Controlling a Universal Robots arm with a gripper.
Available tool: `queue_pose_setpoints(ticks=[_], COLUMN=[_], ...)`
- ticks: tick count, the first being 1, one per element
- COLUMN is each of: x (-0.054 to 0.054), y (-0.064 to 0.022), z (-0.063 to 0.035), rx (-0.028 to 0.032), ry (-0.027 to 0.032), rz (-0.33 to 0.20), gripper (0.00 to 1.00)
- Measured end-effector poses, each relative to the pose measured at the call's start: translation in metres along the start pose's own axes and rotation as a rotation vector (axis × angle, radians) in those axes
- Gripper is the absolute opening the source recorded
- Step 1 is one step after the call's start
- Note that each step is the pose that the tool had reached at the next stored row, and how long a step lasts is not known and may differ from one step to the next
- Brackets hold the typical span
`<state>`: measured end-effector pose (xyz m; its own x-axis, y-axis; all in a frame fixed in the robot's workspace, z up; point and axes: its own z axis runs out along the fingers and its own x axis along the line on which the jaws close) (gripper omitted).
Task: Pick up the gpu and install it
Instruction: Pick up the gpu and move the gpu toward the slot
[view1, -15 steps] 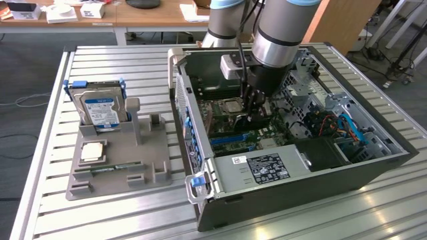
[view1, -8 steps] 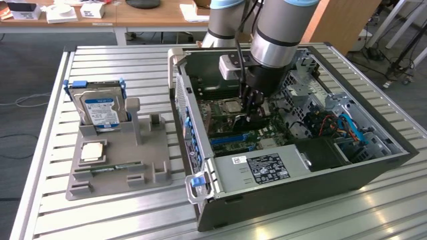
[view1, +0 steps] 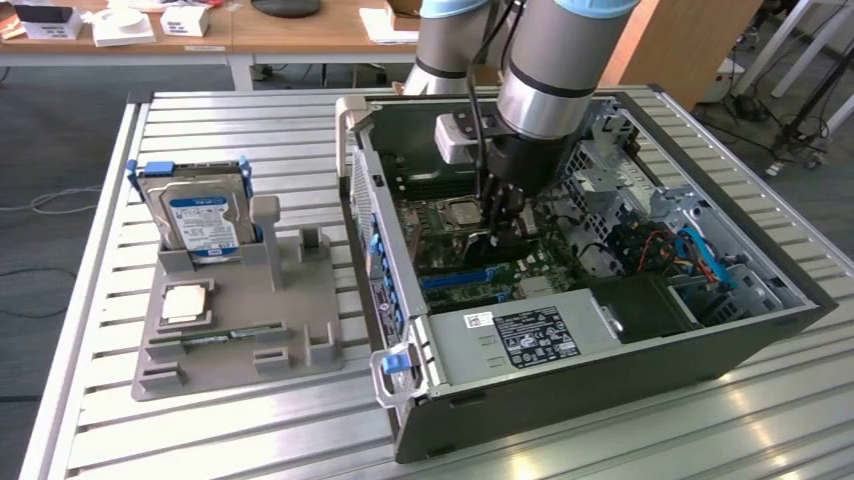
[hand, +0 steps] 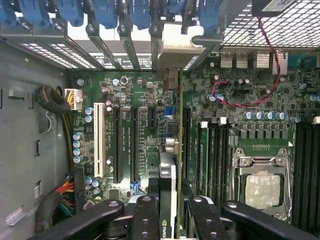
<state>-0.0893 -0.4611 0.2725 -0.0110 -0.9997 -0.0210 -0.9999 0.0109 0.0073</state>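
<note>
- Inside the open computer case, the graphics card stands on edge over the long slots of the green motherboard, its silvery bracket against the rear slot openings.
- Gripper pinches the card from both sides, black fingers against its faces.
- Processor socket lies near the card.
- Outside the case, toward the exterior view's left, a hard drive stands in a grey holder on the slatted table.

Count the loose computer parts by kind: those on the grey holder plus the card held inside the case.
Silver hard drive with blue-white label: 1
Square tan processor chip: 1
Narrow memory stick: 1
Dark flat gpu card with silvery bracket: 1
Total: 4
</note>
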Motion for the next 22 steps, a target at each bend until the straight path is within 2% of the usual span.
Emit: queue_pose_setpoints(ticks=[22], x=[0.0001], y=[0.0061], z=[0.0055], rx=[0.0004], ry=[-0.0001], rz=[0.0], gripper=[0.27])
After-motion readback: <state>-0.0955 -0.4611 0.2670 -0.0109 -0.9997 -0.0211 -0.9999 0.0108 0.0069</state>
